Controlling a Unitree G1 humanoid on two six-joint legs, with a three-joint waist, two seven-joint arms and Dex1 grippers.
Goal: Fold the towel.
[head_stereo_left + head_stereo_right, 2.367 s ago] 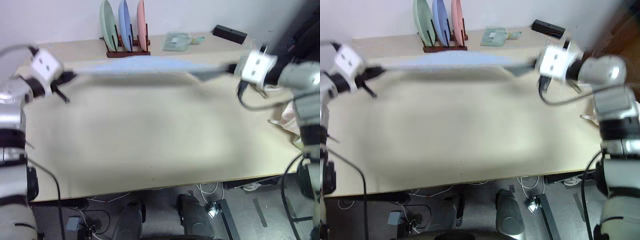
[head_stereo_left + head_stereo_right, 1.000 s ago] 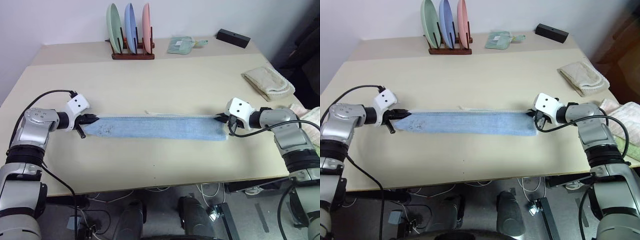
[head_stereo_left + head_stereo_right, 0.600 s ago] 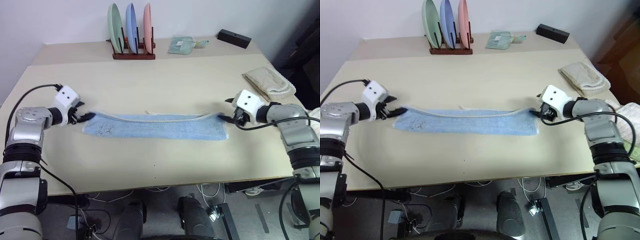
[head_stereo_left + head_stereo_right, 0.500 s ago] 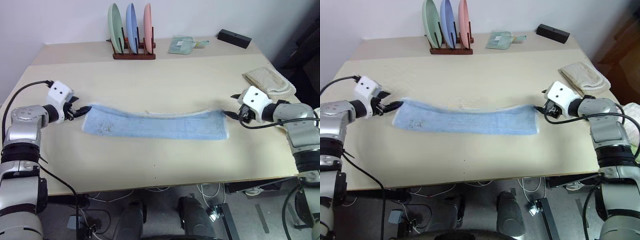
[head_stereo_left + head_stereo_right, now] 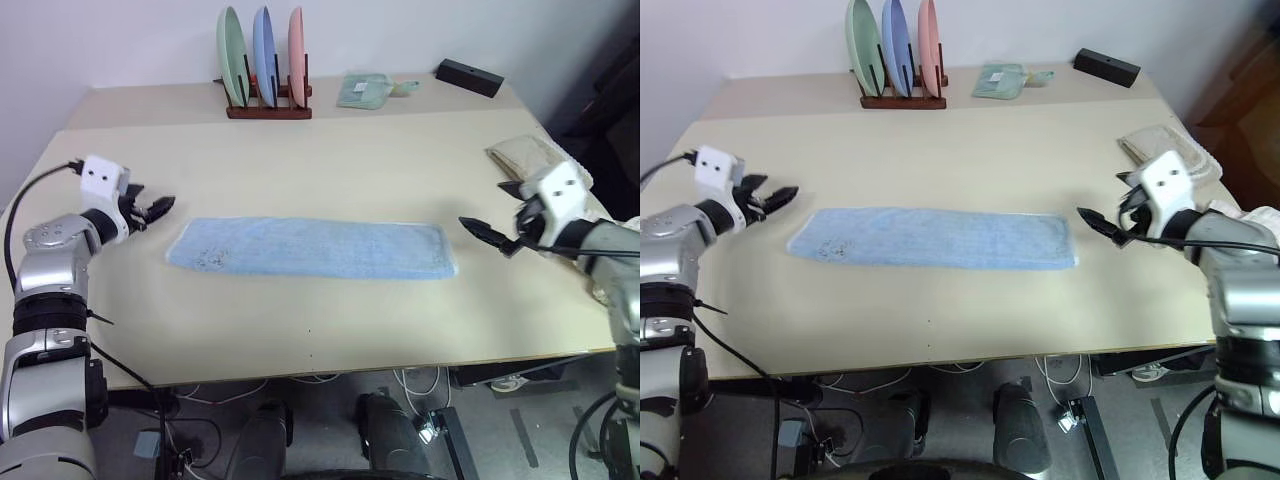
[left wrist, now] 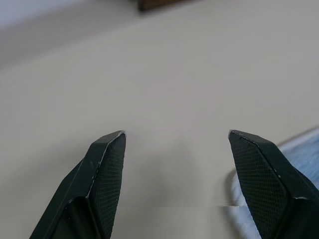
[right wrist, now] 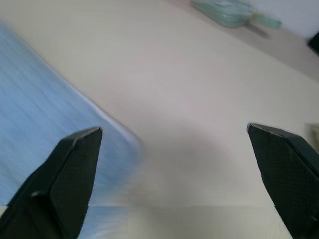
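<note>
Pale wood worktop (image 5: 330,330) carries the towel (image 5: 310,248), which lies flat as a long narrow band at its middle. Behind the towel, near the wall, stand a plate rack (image 5: 265,60), a green scoop (image 5: 365,88) and a black box (image 5: 470,76); a beige towel (image 5: 535,155) lies beyond the towel's right end. The left gripper (image 5: 158,208) hovers just off the towel's left end, its fingers (image 6: 107,169) spread wide and empty. The right gripper (image 5: 490,232) hovers near the right end, also wide open and holding nothing. One risk: in the next fold a gripper may pinch only the top layer, so the band opens or folds crooked.
</note>
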